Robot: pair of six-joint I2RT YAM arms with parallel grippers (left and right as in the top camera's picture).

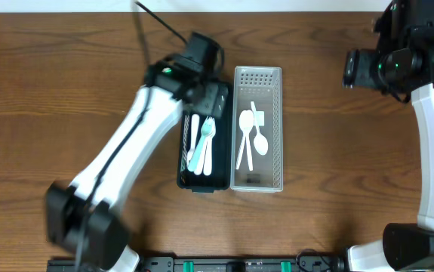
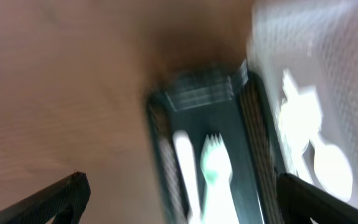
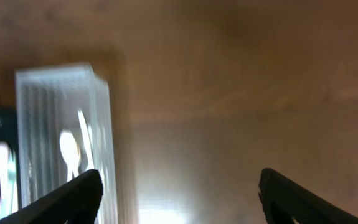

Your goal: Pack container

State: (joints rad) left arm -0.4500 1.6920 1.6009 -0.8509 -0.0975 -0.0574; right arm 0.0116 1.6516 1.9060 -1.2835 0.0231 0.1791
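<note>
- Overhead: the black tray (image 1: 201,185) and the clear basket (image 1: 279,128) stand side by side mid-counter (image 1: 66,75), so close that I cannot tell whether they touch.
  - The tray holds a teal fork (image 1: 201,151) among white cutlery, and the basket holds white spoons (image 1: 250,140).
  - The left claw (image 1: 210,98) hangs over the tray's far end. Its fingers are hidden from here, so this view does not show whether they are spread.
  - The right arm (image 1: 428,136) stands well apart at the counter's edge.
  - Only this view shows both arms and both containers.
- Left wrist: the left claw's fingers (image 2: 60,196) are wide apart, holding nothing, and frame the tray with the basket wall at the right.
  - The risk shows here. With that spread, a descent could land a finger on the tray rim or the basket wall and shove a container.
  - The forks lie flat and overlapping, so a pinch may catch two or skid off.
  - The picture is blurred, so fine aim is hard to judge.
  - This view shows the fork tines and the tray's ribbed end wall.
- Right wrist: the right claw (image 3: 180,180) is also spread and empty, over bare counter, with the basket off to its left.
  - If both arms reach in together, they could crowd each other over the containers.
  - This view shows the basket's outer side wall, which the other wrist camera misses.
</note>
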